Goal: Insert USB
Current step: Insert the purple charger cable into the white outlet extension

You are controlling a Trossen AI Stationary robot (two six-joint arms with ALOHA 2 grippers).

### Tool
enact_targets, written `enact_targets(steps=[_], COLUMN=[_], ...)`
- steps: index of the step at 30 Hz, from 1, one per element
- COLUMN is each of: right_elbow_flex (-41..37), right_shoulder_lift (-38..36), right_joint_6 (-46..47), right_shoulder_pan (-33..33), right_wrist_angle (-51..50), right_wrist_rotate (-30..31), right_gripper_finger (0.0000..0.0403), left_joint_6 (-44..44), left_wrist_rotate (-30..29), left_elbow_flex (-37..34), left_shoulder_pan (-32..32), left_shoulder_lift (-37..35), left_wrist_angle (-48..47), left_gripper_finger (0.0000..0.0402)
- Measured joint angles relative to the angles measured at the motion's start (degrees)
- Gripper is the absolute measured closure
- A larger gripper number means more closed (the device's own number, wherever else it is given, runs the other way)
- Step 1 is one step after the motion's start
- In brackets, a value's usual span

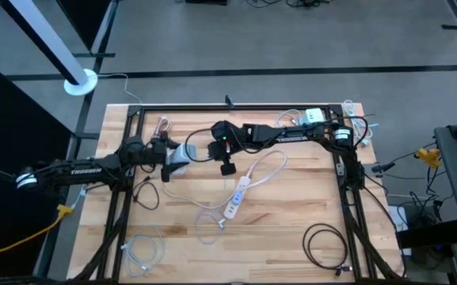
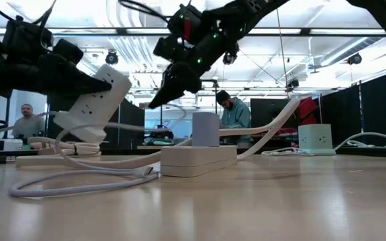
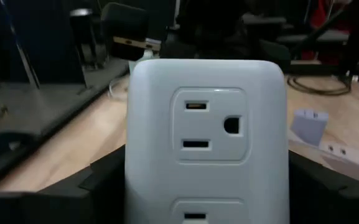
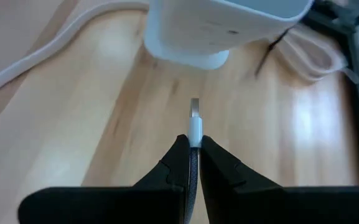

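Right wrist view: USB plug (image 4: pixel 194 118) between fingers (image 4: pixel 176 163).

Light is bright and even, coming from ceiling lamps (image 2: pixel 139 47) that glare white above the grippers in the low view. The tabletop (image 1: pixel 291 214) shows soft sheen ahead of the right gripper (image 4: pixel 191 144). The adapter (image 3: pixel 207 134) in the left wrist view is slightly soft, its background dim and blurred. Shadows are faint.
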Motion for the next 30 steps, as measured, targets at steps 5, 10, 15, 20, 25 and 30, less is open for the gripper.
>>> enact_targets(steps=[5,10,15,20,25,30], right_elbow_flex=[-0.1,0.0,-0.1,-0.1,-0.1,-0.2], right_shoulder_lift=[-2.5,-3.2,-3.2,-3.2,-3.2,-3.2], right_joint_6=[-1.4,-1.1,-0.9,-0.9,0.3,0.4], right_shoulder_pan=[-0.3,-0.7,-0.5,-0.5,-0.5,-0.5], right_wrist_angle=[-4.2,-4.8,-4.7,-4.6,-4.8,-4.9], right_wrist_rotate=[0.1,-0.1,-0.3,-0.5,-1.5,-2.0], right_gripper_finger=[0.0392,0.0392,0.0392,0.0392,0.0392,0.0392], left_joint_6=[-0.2,-0.3,-0.9,-1.0,-1.1,-2.4], left_wrist_rotate=[-0.1,-1.2,-1.2,-1.4,-1.2,-1.5], left_elbow_flex=[0.0,0.1,0.1,0.4,0.5,0.1], left_shoulder_pan=[-1.2,-1.8,-1.8,-1.8,-1.8,-1.8], left_shoulder_lift=[6.8,17.6,28.6,37.6,42.9,43.0], left_wrist_angle=[7.9,18.1,27.6,31.1,36.0,40.1], left_gripper_finger=[0.0107,0.0107,0.0107,0.0107,0.0107,0.0107])
